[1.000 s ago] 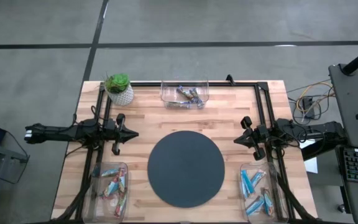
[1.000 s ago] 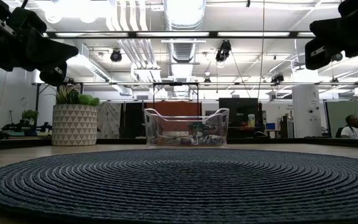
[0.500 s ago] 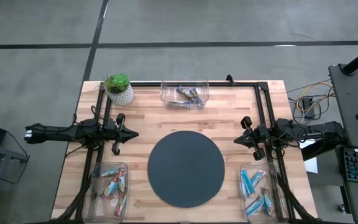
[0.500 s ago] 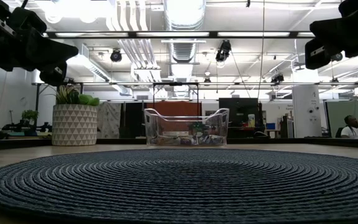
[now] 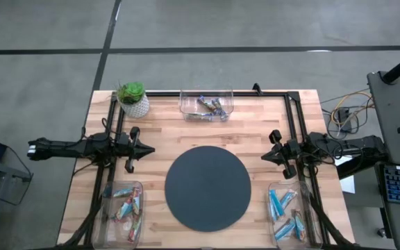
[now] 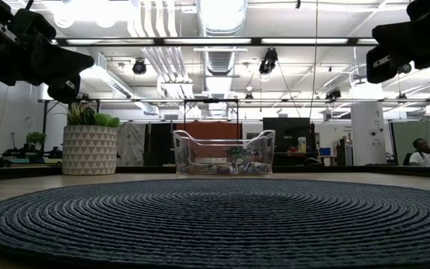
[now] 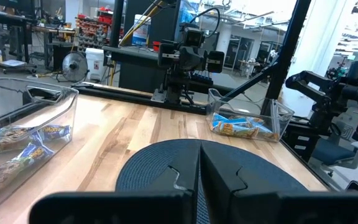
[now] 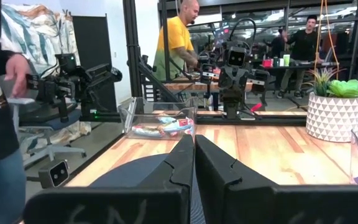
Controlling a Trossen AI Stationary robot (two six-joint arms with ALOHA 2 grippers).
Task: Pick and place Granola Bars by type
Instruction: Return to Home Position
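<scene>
Though the granola bars (image 5: pixel 127 205) lie in three clear bins (image 5: pixel 185 111) along the table's (image 5: pixel 255 125) edges, neither gripper touches them. The left gripper (image 5: pixel 146 148) and right gripper (image 5: pixel 264 155) hover at opposite sides, fingers pressed together, empty.

Red-and-teal granola bars (image 5: pixel 126 205) lie flat and jumbled, some overlapping, in the clear bin (image 5: pixel 107 223) at the desk's front left corner. Bright blue granola bars (image 5: pixel 284 212) lie likewise in the front right bin (image 5: pixel 271 190). Darker mixed-colour granola bars (image 5: pixel 209 106) rest in the back-edge bin (image 5: pixel 188 99).
</scene>
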